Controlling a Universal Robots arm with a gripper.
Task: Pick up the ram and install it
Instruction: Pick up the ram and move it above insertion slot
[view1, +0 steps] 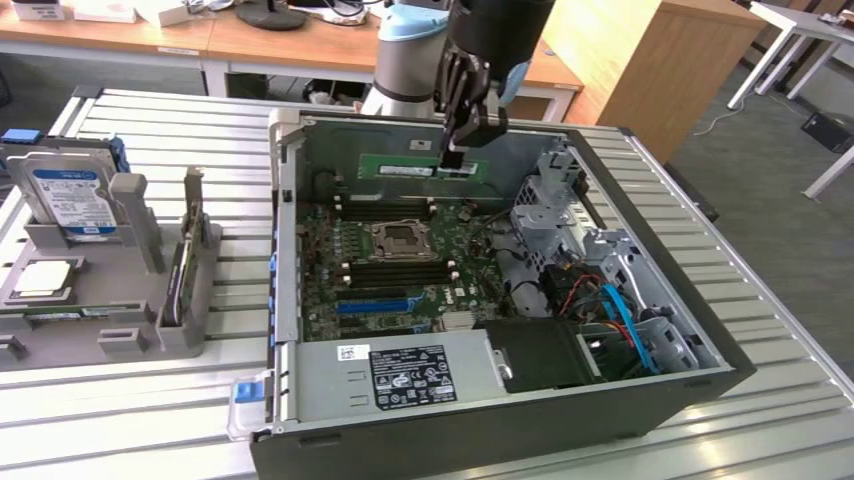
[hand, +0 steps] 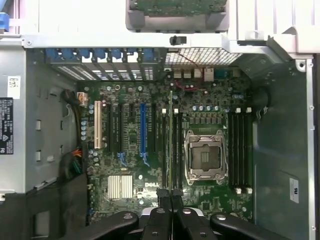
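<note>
Exterior view: the ram (view1: 407, 168), a thin green board with a white label strip, hangs level and on edge above the open computer case (view1: 284, 230). It sits at about twelve o'clock of the CPU socket (view1: 399, 241) and is clear of the motherboard (view1: 327, 260). The gripper (view1: 457, 152) pinches it between closed fingers near the end toward the exterior view's right, so most of the stick juts out unsupported toward nine o'clock.

Wrist view: the ram (hand: 171, 145) appears edge-on as a narrow line running away from the gripper (hand: 171, 197), over the black memory slots (hand: 167, 150) beside the socket.

Judged handling: the ram is light and fairly stiff, yet thin and fragile. It likely tolerates little bending or twisting, and its flat faces are smooth and prone to slip. The sound hold is across the two faces near the upper edge, away from the contact edge.

At nine o'clock of the case, well apart, a hard drive (view1: 67, 195) stands in a grey fixture (view1: 134, 215).
</note>
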